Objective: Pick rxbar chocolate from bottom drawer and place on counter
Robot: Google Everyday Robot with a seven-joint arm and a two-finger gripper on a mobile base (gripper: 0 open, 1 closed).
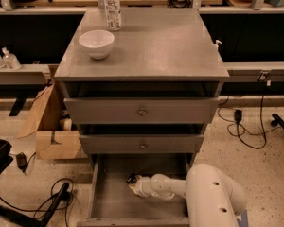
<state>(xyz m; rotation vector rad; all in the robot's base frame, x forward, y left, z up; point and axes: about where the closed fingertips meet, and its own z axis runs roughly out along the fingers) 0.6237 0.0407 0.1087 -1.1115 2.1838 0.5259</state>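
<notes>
The bottom drawer (109,200) is pulled open at the foot of the grey cabinet, and its grey floor shows. My white arm reaches into it from the lower right. My gripper (133,182) sits low over the drawer floor, near the back and a little left of the middle. A small dark patch (131,178) shows right at the gripper's tip. I cannot tell whether it is the rxbar chocolate; no bar shows anywhere else in the drawer. The counter (165,46) is the cabinet's flat grey top.
A white bowl (96,42) and a clear water bottle (112,7) stand on the counter's back left. Two closed drawer fronts with round knobs (142,111) hang above the open drawer. A cardboard box (52,136) and cables lie on the floor to the left.
</notes>
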